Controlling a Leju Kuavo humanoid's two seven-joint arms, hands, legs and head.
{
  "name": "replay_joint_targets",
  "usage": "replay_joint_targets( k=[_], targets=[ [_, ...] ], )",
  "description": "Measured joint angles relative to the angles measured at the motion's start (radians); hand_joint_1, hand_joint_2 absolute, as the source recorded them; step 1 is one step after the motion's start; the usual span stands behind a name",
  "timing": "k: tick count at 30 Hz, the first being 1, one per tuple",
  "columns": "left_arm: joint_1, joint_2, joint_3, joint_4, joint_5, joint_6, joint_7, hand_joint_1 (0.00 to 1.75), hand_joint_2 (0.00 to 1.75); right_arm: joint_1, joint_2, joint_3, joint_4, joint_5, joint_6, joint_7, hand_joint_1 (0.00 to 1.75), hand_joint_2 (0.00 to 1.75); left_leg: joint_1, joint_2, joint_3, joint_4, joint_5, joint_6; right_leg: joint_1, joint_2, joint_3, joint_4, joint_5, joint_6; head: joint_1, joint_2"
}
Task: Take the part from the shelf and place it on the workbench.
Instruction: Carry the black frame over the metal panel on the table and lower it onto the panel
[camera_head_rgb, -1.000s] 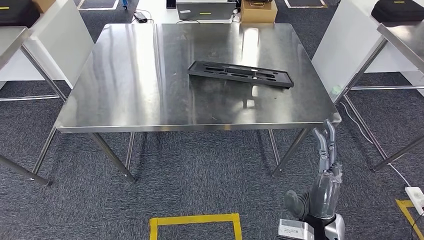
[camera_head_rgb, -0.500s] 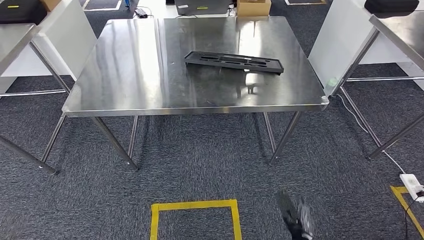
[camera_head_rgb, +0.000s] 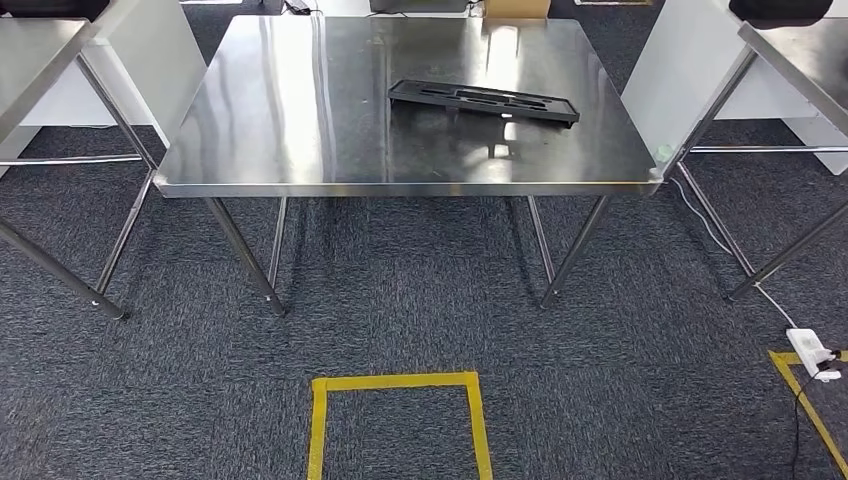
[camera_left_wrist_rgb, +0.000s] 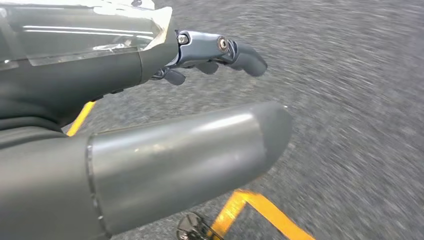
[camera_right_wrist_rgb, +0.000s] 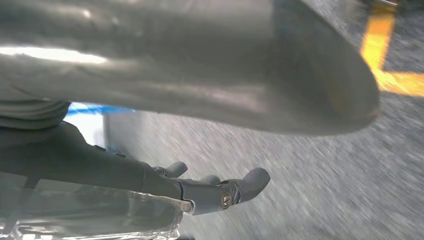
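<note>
— Right, where's the part (camera_head_rgb: 484, 101)?

— I see it from the head camera: a long black tray-like piece lying flat on the steel workbench (camera_head_rgb: 300, 150), just right of the middle of the top, touching nothing else.

— And the hands?

— My left hand (camera_left_wrist_rgb: 150, 145) hangs over the grey carpet (camera_head_rgb: 600, 380), thumb apart from the gently curled fingers (camera_left_wrist_rgb: 240, 52), holding nothing. My right hand (camera_right_wrist_rgb: 200, 75) reads the same: fingers (camera_right_wrist_rgb: 245, 185) loosely spread from the thumb, empty, blurred carpet beyond.

— Anything on the floor?

— A yellow tape square (camera_head_rgb: 398, 420) in front of the bench.
</note>
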Motion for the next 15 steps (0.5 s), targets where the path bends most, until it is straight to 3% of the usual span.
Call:
replay_joint_targets(
  k=[1, 2, 3, 5, 7, 8, 9, 11, 12, 13, 15],
  targets=[
    [0.0, -0.003, 0.01, 0.0, 0.004, -0.001, 0.005, 0.0, 0.0, -0.003, -0.002, 0.001, 0.007, 0.017, -0.02, -0.032, 0.0, 0.0, -0.003, 0.002, -0.016, 0.0, 0.013, 0.001, 0.001, 0.001, -0.007, 0.057, -0.026, 0.002, 0.0, 0.0],
    [0.001, -0.005, 0.018, 0.0, 0.007, -0.001, 0.009, 0.0, 0.0, -0.008, -0.004, 0.002, 0.012, 0.031, -0.04, -0.062, 0.0, 0.0, -0.006, 0.003, -0.032, 0.001, 0.026, 0.002, 0.002, 0.002, -0.002, 0.092, -0.031, 0.008, 0.0, 0.0],
    [0.001, -0.009, 0.027, 0.0, 0.008, -0.001, 0.012, 0.0, 0.0, -0.012, -0.006, 0.003, 0.017, 0.043, -0.06, -0.089, 0.0, 0.0, -0.009, 0.004, -0.047, 0.002, 0.04, 0.001, 0.004, 0.003, 0.02, 0.094, -0.017, 0.018, 0.0, 0.0],
    [0.001, -0.016, 0.04, 0.0, 0.004, -0.001, 0.014, 0.0, 0.0, -0.023, -0.011, 0.006, 0.024, 0.071, -0.098, -0.117, 0.0, 0.0, -0.012, 0.004, -0.073, 0.003, 0.066, -0.002, 0.01, 0.003, 0.114, -0.003, 0.026, 0.026, 0.0, 0.0],
    [0.002, -0.023, 0.047, 0.0, -0.004, -0.001, 0.015, 0.0, 0.0, -0.039, -0.015, 0.015, 0.028, 0.109, -0.131, -0.112, 0.0, 0.0, -0.017, 0.004, -0.089, 0.004, 0.091, -0.009, 0.019, 0.004, 0.232, -0.171, 0.023, 0.01, -0.001, 0.0],
    [0.003, -0.025, 0.051, 0.0, -0.009, -0.001, 0.015, 0.0, 0.0, -0.045, -0.017, 0.02, 0.031, 0.122, -0.144, -0.103, 0.0, 0.0, -0.017, 0.005, -0.091, 0.002, 0.103, -0.014, 0.023, 0.004, 0.268, -0.23, 0.013, 0.0, -0.003, 0.0],
    [0.004, -0.027, 0.053, 0.0, -0.013, -0.001, 0.015, 0.0, 0.0, -0.048, -0.018, 0.024, 0.033, 0.129, -0.154, -0.094, 0.0, 0.0, -0.016, 0.006, -0.09, -0.002, 0.114, -0.021, 0.027, 0.004, 0.282, -0.262, 0.007, -0.008, -0.004, 0.0],
    [0.007, -0.028, 0.059, 0.0, -0.022, -0.002, 0.015, 0.0, 0.0, -0.049, -0.018, 0.027, 0.041, 0.122, -0.163, -0.086, 0.0, 0.0, -0.011, 0.006, -0.094, -0.011, 0.127, -0.035, 0.022, 0.002, 0.266, -0.267, 0.025, -0.022, -0.007, 0.0],
    [0.01, -0.028, 0.06, 0.0, -0.026, -0.003, 0.015, 0.0, 0.0, -0.047, -0.018, 0.026, 0.044, 0.115, -0.164, -0.086, 0.0, 0.0, -0.008, 0.004, -0.101, 0.0, 0.104, -0.042, 0.018, 0.0, 0.255, -0.268, 0.039, -0.032, -0.007, 0.0],
    [0.013, -0.027, 0.061, 0.0, -0.029, -0.004, 0.015, 0.0, 0.0, -0.044, -0.019, 0.026, 0.047, 0.107, -0.164, -0.087, 0.0, 0.0, -0.006, 0.002, -0.111, 0.032, 0.059, -0.048, 0.013, -0.002, 0.242, -0.269, 0.054, -0.041, -0.009, 0.0],
    [0.017, -0.026, 0.063, 0.0, -0.036, -0.007, 0.013, 0.0, 0.0, -0.036, -0.021, 0.021, 0.051, 0.085, -0.164, -0.097, 0.0, 0.0, 0.002, -0.001, -0.138, 0.156, -0.061, -0.06, 0.012, -0.004, 0.211, -0.266, 0.08, -0.05, -0.011, 0.0]
  ],
)
